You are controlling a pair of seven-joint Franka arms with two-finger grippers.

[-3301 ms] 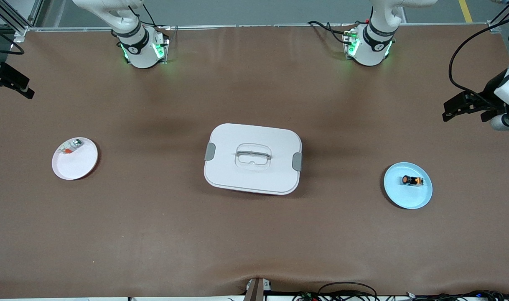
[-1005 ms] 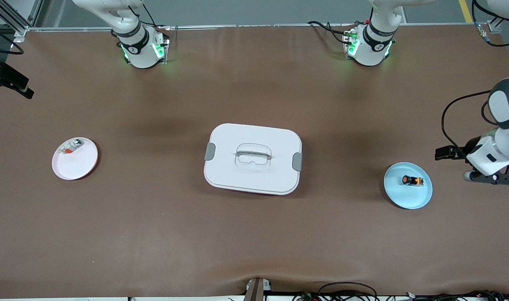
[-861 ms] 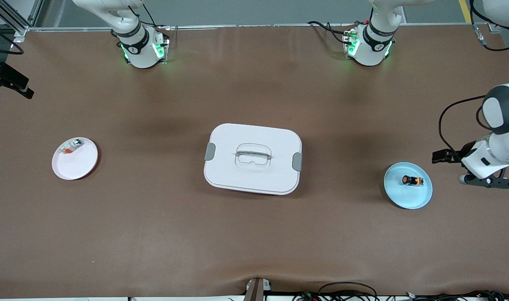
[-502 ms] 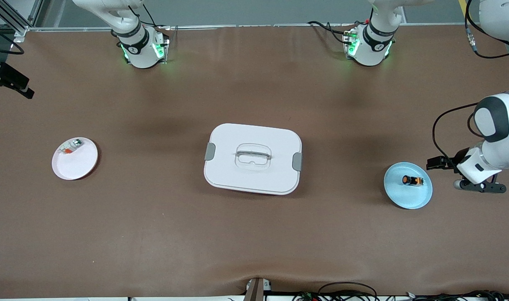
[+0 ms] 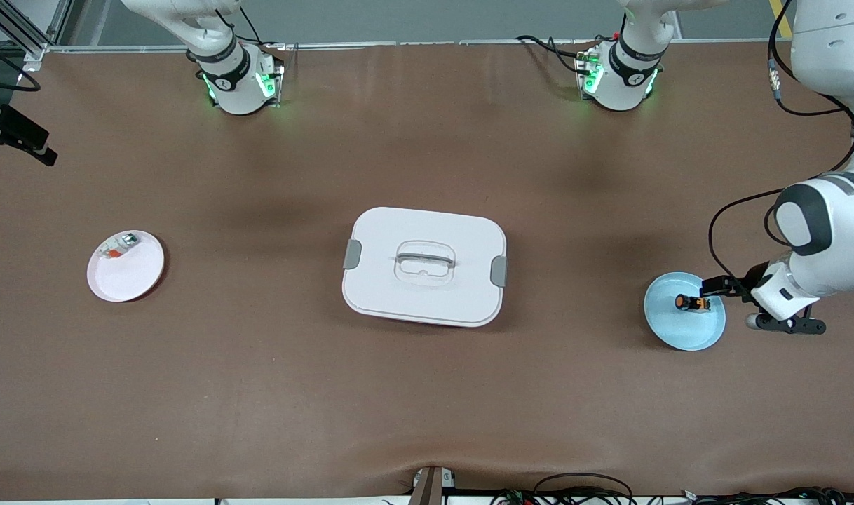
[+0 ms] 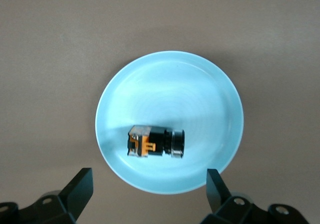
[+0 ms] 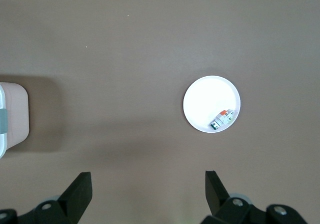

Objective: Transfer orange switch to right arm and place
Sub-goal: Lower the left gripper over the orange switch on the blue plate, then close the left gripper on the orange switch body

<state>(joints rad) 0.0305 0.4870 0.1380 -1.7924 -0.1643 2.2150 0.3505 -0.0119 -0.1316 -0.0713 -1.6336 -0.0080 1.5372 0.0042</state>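
Note:
The orange switch (image 5: 690, 302) lies on its side on a light-blue plate (image 5: 679, 330) toward the left arm's end of the table. In the left wrist view the orange switch (image 6: 155, 142) rests in the blue plate (image 6: 170, 88), its black body and orange parts showing. My left gripper (image 5: 784, 325) hangs open above the table just beside the plate; its fingertips (image 6: 148, 174) straddle the plate's rim with nothing between them. My right gripper (image 5: 20, 133) waits open, high over the right arm's end of the table (image 7: 147, 176).
A white plate (image 5: 136, 277) near the right arm's end holds a small silvery-white and orange-red part (image 5: 118, 247); the right wrist view shows that plate (image 7: 205, 98) and part (image 7: 221, 120). A white lidded box (image 5: 424, 265) sits mid-table.
The left arm has swung in and come down from the table's end until its gripper is beside the blue plate. The right arm and all objects have stayed put.

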